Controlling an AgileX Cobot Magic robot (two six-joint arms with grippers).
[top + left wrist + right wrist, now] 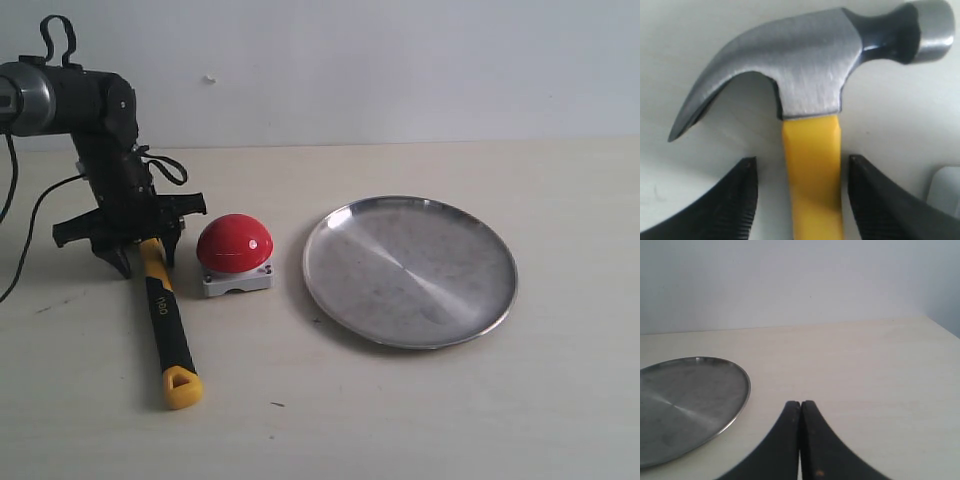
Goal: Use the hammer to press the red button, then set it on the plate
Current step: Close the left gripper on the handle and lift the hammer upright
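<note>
Two claws noted, one on each arm.

Left claw (801, 167): low over the worktop (450, 420) at the left of the scene, at the end of the black left arm (60, 95). Its jaws stand apart. The two black ribbed fingers (735, 200) straddle the yellow neck of the hammer (165, 320) just below the head. A strip of worktop shows on each side between finger and handle, so it has no grip on it.

Hammer: lies flat on the worktop. The wrist view shows the dark metal head on its side, curved claw end one way and round striking face the other. The yellow-and-black handle runs from under the claw toward the near edge, slightly angled, and ends in the yellow looped tip (182, 386).

Red button (234, 243): glossy dome on its light-grey square base (237, 282), upright, just beside the upper handle on its right, apart from it.

Plate (410, 270): round, silver, flat on the worktop right of the button, near but not touching. The button sits between hammer and plate.

Right claw (800, 407): outside the exterior view. Its own camera shows both black fingers pressed together with nothing between them, above bare worktop beside the plate rim.
</note>
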